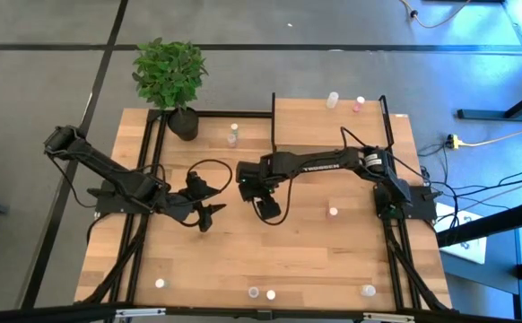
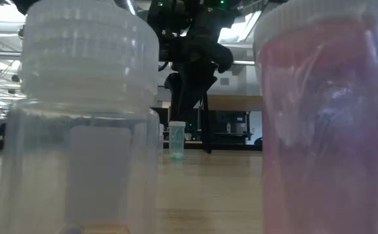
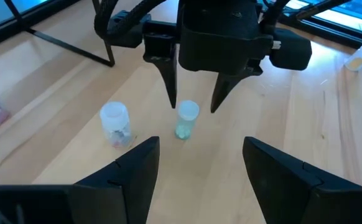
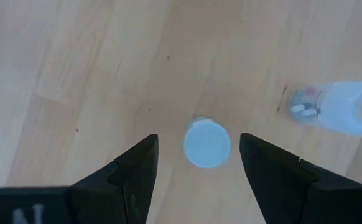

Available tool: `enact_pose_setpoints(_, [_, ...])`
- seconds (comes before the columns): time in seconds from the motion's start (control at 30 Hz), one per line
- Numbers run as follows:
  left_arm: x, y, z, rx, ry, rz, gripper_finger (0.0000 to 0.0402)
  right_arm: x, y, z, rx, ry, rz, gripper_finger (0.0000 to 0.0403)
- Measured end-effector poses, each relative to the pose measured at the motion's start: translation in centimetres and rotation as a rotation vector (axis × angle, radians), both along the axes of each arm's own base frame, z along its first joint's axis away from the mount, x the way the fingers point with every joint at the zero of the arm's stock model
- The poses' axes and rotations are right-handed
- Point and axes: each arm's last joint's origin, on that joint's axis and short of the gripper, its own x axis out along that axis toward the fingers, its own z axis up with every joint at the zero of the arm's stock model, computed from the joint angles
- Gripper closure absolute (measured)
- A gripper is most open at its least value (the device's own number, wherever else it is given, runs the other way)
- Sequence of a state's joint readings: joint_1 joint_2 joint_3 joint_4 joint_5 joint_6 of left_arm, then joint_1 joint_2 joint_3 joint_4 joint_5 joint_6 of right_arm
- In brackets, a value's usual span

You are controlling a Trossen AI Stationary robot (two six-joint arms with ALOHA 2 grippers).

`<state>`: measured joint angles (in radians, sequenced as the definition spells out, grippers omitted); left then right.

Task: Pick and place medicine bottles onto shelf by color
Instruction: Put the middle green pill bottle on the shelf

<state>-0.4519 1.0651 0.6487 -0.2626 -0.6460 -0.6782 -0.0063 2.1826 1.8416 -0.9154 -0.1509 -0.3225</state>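
Note:
A small bottle with a pale bluish-green cap (image 3: 186, 118) stands upright on the wooden table, near its middle. My right gripper (image 3: 193, 109) comes down on it from above and is open, one finger on each side of the cap (image 4: 206, 144), touching nothing. A white-capped bottle (image 3: 116, 123) stands close beside it. My left gripper (image 1: 212, 215) waits open just to the left, high over the table, pointing at the right one. The shelf (image 1: 315, 121) at the far right carries two bottles (image 1: 333, 99) (image 1: 360, 104).
Loose bottles stand at the far middle (image 1: 233, 135), at the right (image 1: 333, 212) and along the near edge (image 1: 160, 283) (image 1: 369, 290). Two of them (image 2: 85, 123) (image 2: 325, 117) fill the low view. A potted plant (image 1: 169, 76) stands at the far left corner.

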Motion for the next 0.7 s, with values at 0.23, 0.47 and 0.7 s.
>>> enact_pose_setpoints(0.23, [0.0, 0.0, 0.0, 0.000, 0.000, 0.000, 0.0175, 0.3, 0.0, -0.6, -0.005, -0.006, 0.013, 0.0174])
enact_pose_setpoints(0.47, [0.0, 0.0, 0.0, -0.002, -0.002, 0.002, 0.0176, 0.7, 0.0, -2.1, -0.007, 0.024, 0.018, 0.0174])
enact_pose_setpoints(0.7, [0.0, 0.0, 0.0, -0.011, -0.005, 0.007, 0.0175, 0.8, 0.0, -2.7, -0.007, 0.034, 0.020, 0.0180])
